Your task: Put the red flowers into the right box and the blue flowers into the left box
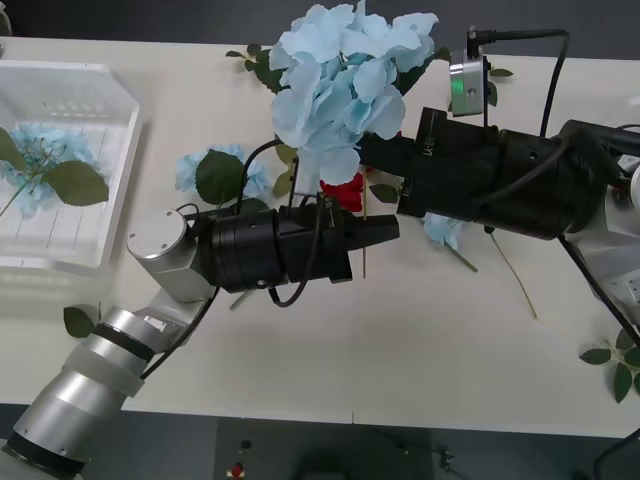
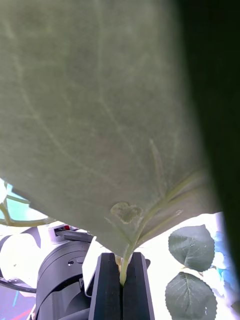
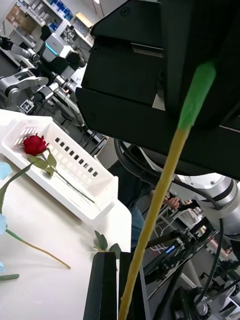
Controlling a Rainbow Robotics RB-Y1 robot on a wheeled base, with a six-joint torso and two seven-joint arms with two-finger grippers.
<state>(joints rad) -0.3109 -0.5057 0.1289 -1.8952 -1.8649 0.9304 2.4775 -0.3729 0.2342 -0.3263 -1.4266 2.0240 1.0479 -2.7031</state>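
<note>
Above table centre: left gripper (image 1: pixel 385 231) closed on yellowish stem (image 3: pixel 150 220); right gripper (image 2: pixel 121 285) closed on leaf stalk of large blue flower (image 1: pixel 345 75), raised over table (image 1: pixel 420 330). Between grippers: red bloom (image 1: pixel 343 192), partly hidden. At table's left edge: left box (image 1: pixel 95 215), one blue flower (image 1: pixel 40 150) with green leaf inside. Seen from left wrist: right box (image 3: pixel 75 175) with single red rose (image 3: pixel 34 144) lying in it.
</note>
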